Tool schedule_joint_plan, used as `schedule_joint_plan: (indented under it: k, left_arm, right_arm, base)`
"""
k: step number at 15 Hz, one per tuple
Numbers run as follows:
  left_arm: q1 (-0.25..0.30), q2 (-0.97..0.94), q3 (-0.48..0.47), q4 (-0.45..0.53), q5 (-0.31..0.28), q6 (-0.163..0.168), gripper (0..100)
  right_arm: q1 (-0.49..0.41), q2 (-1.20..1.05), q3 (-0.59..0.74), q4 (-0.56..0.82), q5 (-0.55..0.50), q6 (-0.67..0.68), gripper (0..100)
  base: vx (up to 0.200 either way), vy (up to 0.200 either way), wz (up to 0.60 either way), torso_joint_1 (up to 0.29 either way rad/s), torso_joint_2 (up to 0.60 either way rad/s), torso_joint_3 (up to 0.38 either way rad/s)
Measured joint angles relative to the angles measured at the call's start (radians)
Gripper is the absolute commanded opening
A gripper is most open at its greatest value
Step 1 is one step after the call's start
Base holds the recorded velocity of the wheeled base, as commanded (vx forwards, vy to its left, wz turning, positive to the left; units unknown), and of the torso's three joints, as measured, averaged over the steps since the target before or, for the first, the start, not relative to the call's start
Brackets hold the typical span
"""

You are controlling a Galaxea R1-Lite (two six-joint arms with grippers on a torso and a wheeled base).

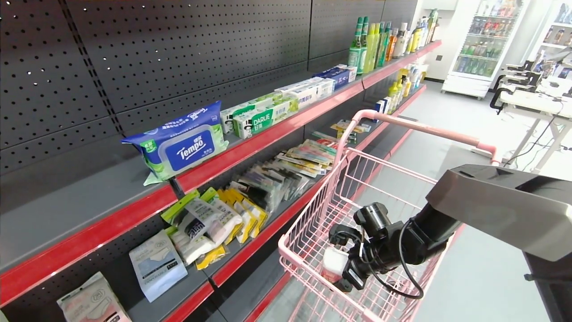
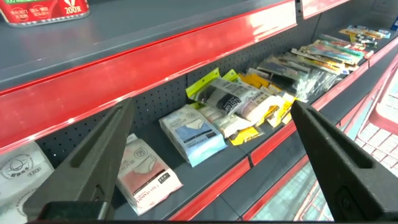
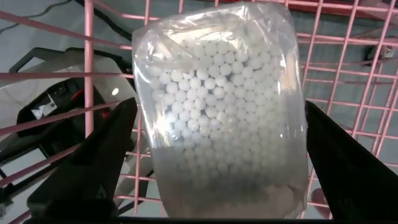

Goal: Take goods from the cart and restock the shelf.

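Note:
Inside the pink wire cart, my right gripper is open around a clear bag of small white beads, one finger on each side of it. The bag shows white with a red band at the cart's near left corner. My left gripper hangs open in front of the lower shelf with nothing between its fingers. Beyond it lie white underwear packs and yellow-green hanging packs. The red-edged shelf runs along the left.
A blue wipes pack and toothpaste boxes sit on the upper shelf, with bare board to the left of the wipes. Green bottles stand further along. Packets fill the lower shelf. A drinks fridge stands at the far end.

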Motion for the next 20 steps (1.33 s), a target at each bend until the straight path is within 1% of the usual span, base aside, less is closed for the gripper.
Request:
schedule_joint_plan:
  k: [9,10,15,20]
  left_arm:
    - [0.0,0.0,0.0,0.0,0.0,0.001,100]
    - [0.0,0.0,0.0,0.0,0.0,0.001,100]
    - [0.0,0.0,0.0,0.0,0.0,0.001,100]
    - [0.0,0.0,0.0,0.0,0.0,0.001,100]
  right_arm:
    - [0.026,0.036,-0.02,-0.01,-0.013,-0.009,100]
    - [0.027,0.039,-0.021,-0.015,-0.013,-0.007,0]
    - [0.022,0.041,-0.014,-0.045,-0.017,0.004,0]
    - [0.016,-0.044,-0.004,-0.044,-0.027,0.033,0]
  base:
    - [0.0,0.0,0.0,0.0,0.0,0.0]
    - [0.0,0.0,0.0,0.0,0.0,0.0]
    - [0.0,0.0,0.0,0.0,0.0,0.0]
    - [0.0,0.0,0.0,0.0,0.0,0.0]
